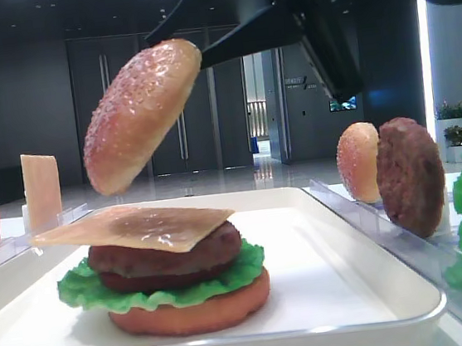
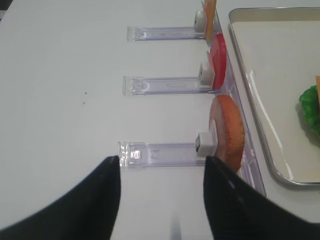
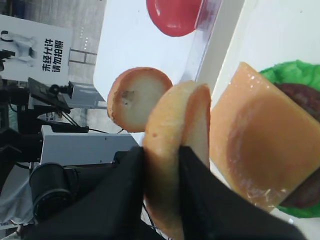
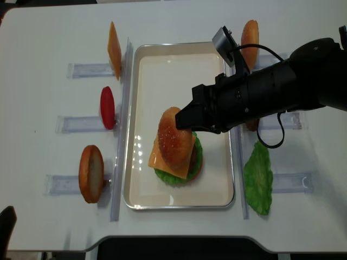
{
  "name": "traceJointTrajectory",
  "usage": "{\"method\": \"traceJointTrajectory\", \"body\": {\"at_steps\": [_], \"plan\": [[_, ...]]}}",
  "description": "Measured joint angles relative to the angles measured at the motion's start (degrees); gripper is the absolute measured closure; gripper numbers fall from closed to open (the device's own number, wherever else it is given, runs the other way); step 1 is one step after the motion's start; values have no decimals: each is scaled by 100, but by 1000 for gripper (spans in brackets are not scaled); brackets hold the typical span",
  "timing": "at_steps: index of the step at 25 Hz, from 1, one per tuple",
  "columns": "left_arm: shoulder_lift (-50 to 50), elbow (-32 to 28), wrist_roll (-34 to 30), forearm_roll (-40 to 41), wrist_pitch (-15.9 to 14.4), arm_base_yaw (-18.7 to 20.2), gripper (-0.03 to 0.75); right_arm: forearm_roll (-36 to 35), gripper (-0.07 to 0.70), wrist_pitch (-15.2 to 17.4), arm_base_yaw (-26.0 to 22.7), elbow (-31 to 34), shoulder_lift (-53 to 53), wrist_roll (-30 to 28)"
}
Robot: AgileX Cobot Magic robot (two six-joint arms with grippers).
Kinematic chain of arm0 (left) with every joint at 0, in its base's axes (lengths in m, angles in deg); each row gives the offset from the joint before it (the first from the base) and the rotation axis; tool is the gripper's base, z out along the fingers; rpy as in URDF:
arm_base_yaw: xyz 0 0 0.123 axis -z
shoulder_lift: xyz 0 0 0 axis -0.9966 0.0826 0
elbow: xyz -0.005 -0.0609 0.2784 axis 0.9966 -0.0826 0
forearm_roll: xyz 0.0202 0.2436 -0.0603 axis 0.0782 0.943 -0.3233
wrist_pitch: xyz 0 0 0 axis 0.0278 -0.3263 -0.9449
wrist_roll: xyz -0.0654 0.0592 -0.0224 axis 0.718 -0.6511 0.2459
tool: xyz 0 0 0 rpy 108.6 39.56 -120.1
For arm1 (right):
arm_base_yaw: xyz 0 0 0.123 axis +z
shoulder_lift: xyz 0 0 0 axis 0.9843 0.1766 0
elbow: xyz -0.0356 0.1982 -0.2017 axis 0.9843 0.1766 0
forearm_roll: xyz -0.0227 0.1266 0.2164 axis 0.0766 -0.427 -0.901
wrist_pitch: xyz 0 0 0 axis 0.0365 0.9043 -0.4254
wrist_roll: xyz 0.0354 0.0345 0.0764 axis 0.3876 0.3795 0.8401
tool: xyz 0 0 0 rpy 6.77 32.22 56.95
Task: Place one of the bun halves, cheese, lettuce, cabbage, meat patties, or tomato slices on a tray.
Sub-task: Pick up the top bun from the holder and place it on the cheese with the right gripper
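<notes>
A domed, speckled bun top (image 1: 143, 116) hangs tilted above a stack on the white tray (image 4: 162, 54). My right gripper (image 3: 161, 165) is shut on the bun's edge, with its black fingers (image 3: 134, 167) pressed on both faces. From above, the bun (image 4: 174, 132) covers most of the stack. The stack is a flat bottom bun (image 1: 188, 307), lettuce (image 1: 81, 286), a meat patty (image 1: 165, 256) and a cheese slice (image 1: 137, 225). My left gripper (image 2: 160, 170) is open over bare table beside a clear rack (image 2: 165, 150), holding nothing.
Left racks hold cheese (image 4: 114, 43), a tomato slice (image 4: 107, 107) and a bun half (image 4: 91, 173). Right racks hold another speckled bun (image 1: 358, 163), a patty (image 1: 411, 176) and lettuce (image 4: 257, 179). The right arm (image 4: 282, 86) reaches over the tray's right rim.
</notes>
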Motion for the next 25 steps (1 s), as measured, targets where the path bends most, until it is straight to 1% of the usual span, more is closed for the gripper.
{"method": "traceJointTrajectory", "body": {"at_steps": [18,25], "plan": [[0,0,0,0,0,0,307,-336,482,284,0,-77,537,-36],[0,0,0,0,0,0,307,-358,483,282,0,-91,653,-36]]}}
